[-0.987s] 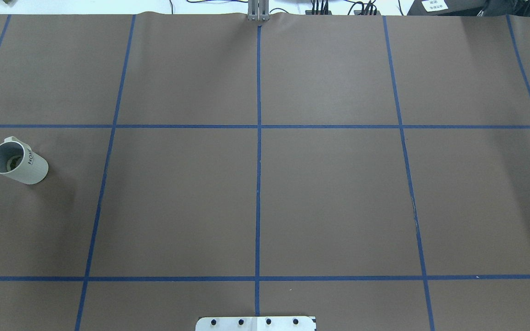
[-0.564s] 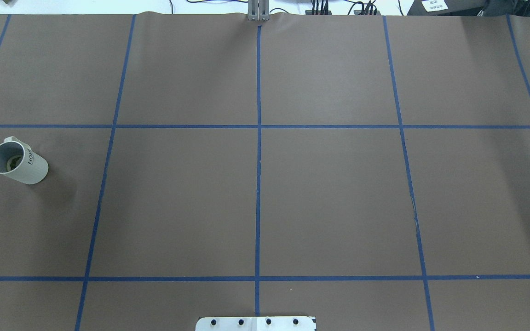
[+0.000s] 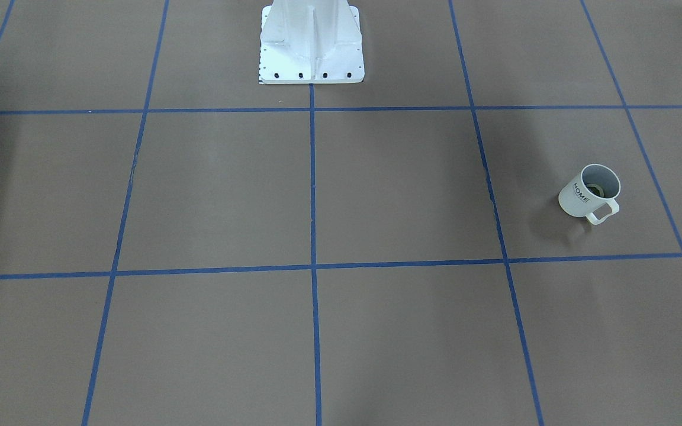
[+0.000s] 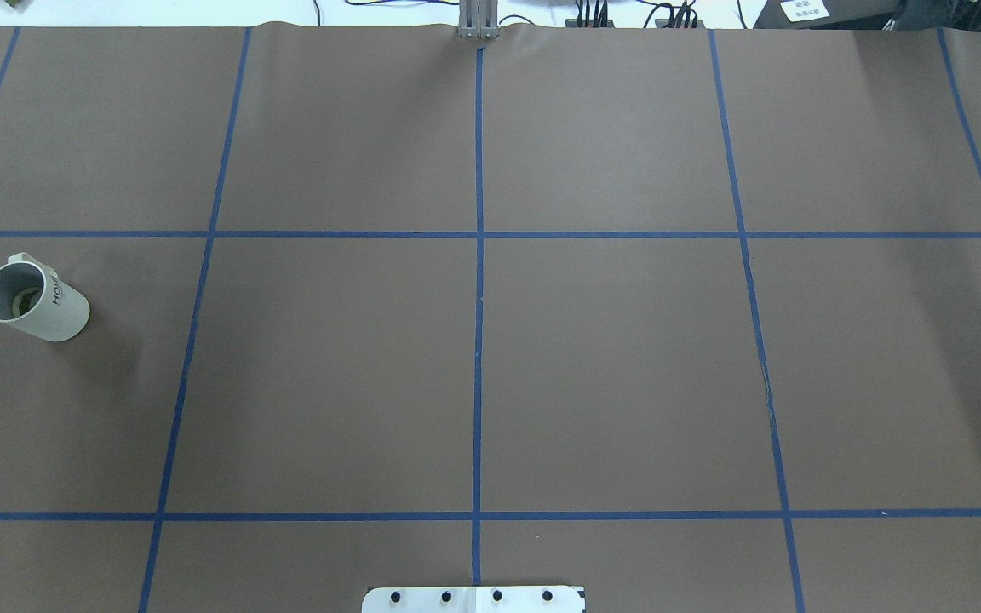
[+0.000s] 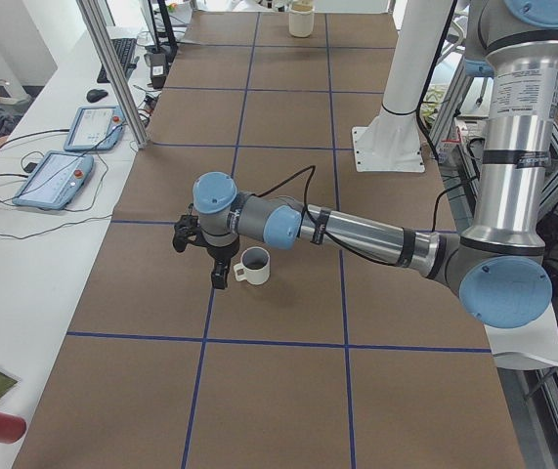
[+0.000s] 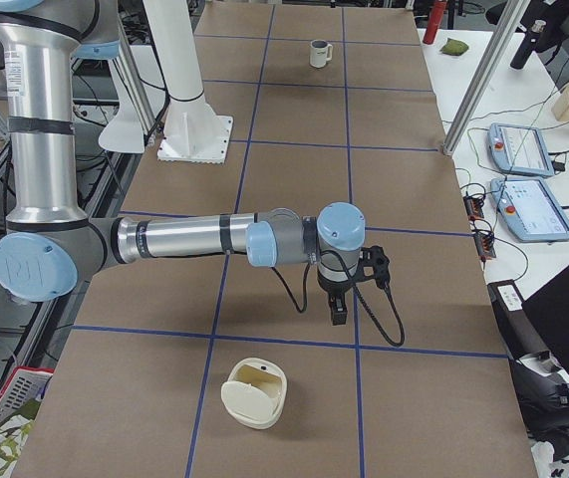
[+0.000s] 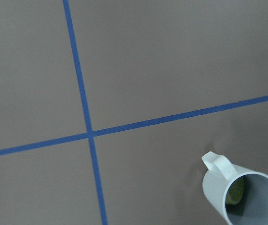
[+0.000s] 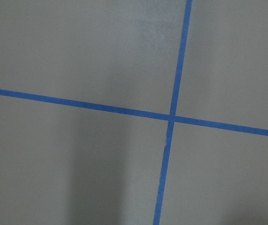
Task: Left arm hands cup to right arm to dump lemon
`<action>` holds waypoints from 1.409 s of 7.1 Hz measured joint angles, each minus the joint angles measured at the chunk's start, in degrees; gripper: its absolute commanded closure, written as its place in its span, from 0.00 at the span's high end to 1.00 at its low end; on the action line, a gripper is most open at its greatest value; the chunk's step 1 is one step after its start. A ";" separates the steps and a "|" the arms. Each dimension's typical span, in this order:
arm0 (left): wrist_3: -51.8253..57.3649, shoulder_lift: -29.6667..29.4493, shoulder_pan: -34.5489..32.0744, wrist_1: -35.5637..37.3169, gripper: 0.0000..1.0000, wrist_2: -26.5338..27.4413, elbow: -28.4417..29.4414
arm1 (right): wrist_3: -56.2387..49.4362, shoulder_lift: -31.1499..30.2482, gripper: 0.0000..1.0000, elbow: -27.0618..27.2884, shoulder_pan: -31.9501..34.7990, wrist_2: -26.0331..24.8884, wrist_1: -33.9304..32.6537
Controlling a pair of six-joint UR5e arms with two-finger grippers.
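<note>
Near left hand (image 5: 219, 277): cup (image 5: 253, 265) upright, lemon (image 7: 237, 191) inside | hand spread: cannot tell

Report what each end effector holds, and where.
Nothing. The cup stands free, lemon inside; the left end effector hangs beside it, the right end effector looks empty.

Table cover (image 4: 610, 358): brown, matt, paper-like, faintly creased. Grid lines (image 4: 478, 340): blue tape, slight sheen. Cup (image 3: 578, 198): white, smooth, looks glazed ceramic. My base plate (image 3: 311, 59): white painted metal. My arm tubes (image 6: 174, 237): brushed silver metal; joint caps (image 6: 342, 225): smooth blue plastic.
</note>
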 measured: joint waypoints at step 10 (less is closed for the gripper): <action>-18.86 2.10 16.12 -9.75 0.74 5.46 3.53 | 0.20 -1.10 1.00 -1.13 -0.11 1.17 7.33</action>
